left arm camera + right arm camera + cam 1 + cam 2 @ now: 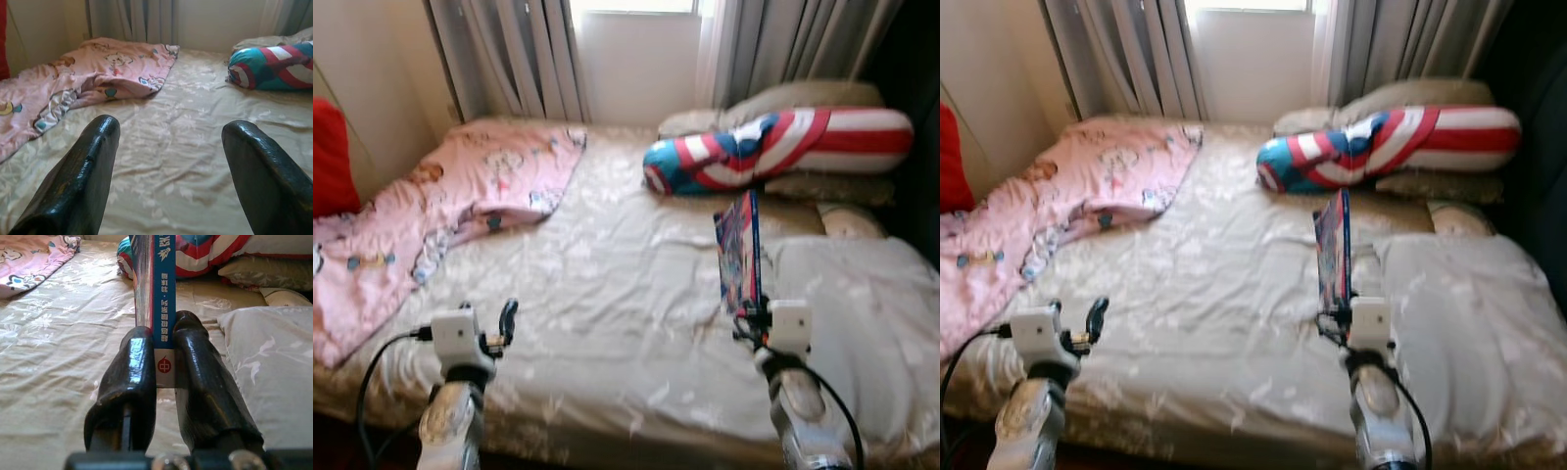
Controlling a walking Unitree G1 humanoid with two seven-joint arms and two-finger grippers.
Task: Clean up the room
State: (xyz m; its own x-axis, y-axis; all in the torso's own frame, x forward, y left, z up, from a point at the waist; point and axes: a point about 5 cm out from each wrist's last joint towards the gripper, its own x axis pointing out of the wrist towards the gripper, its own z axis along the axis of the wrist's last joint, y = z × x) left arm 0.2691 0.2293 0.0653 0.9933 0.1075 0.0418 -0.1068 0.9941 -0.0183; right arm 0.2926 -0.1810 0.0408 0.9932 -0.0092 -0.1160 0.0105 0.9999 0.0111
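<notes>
The right gripper [164,369] pinches a thin blue-spined book [739,250] upright above the beige floral bedsheet [607,284] — carry it level, grip firm — while the left gripper [168,166] hovers open over the bed.

1. The beige floral-patterned bed sheet [607,284] covers the bed.
2. Far left, the pink cartoon-printed blanket [460,196] carries small animal figures.
3. Far right, the red, white and blue striped bolster pillow [783,147].
4. The thin blue-spined book [163,298] has white lettering and a red circle mark.
5. Grey curtains [509,54] hang at the far wall.
</notes>
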